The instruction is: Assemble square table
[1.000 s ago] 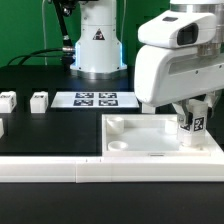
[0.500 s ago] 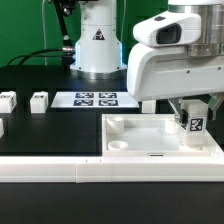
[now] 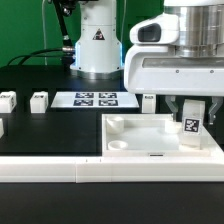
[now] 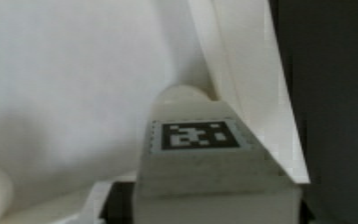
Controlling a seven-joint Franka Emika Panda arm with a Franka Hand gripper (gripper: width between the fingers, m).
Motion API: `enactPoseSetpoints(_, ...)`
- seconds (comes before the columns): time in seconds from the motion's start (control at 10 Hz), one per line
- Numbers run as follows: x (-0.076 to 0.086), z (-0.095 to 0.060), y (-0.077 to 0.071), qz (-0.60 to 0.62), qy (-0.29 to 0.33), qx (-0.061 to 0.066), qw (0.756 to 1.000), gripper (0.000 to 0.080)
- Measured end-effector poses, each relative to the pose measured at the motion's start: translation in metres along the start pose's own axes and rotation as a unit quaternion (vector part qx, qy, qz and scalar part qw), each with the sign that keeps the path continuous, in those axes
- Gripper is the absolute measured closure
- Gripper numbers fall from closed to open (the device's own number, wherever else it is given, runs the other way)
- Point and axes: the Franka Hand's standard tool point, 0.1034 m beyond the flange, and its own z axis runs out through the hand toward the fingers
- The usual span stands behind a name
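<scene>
The gripper (image 3: 190,118) is clamped on a short white leg (image 3: 190,130), one finger on each side, and holds it upright with its black-and-white tag facing the exterior camera, at about 3 o'clock in that view. The leg hangs over the near 3 o'clock corner of the square table top (image 3: 150,138), which lies flat on the black worktop (image 3: 50,135) with its raised rim up; whether the leg touches the top cannot be told. The wrist view shows the same leg (image 4: 197,150) close up, its tag just beside the top's rim (image 4: 247,80). Three loose legs stand near 9 o'clock, well apart from the top. The marker board (image 3: 95,99) lies toward 11 o'clock, and a long white border rail (image 3: 60,168) runs along 6 o'clock.
</scene>
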Motion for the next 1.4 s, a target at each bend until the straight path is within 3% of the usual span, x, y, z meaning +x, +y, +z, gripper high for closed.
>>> enactPoseSetpoints(0.6,0.0006,0.0005,0.0017,0.235,-0.001,-0.001,0.972,0.0509)
enactPoseSetpoints(0.7,0.0005,0.0007,0.0015,0.259,-0.002,0.000,0.966,0.0433)
enactPoseSetpoints(0.8,0.0002,0.0007,0.0010,0.256,-0.002,0.000,0.967,0.0433)
enactPoseSetpoints(1.0,0.0006,0.0000,0.0011,0.188,-0.001,0.001,0.982,0.0182)
enactPoseSetpoints(1.4,-0.0006,0.0007,-0.0001,0.037,0.000,-0.002,0.999,0.0151)
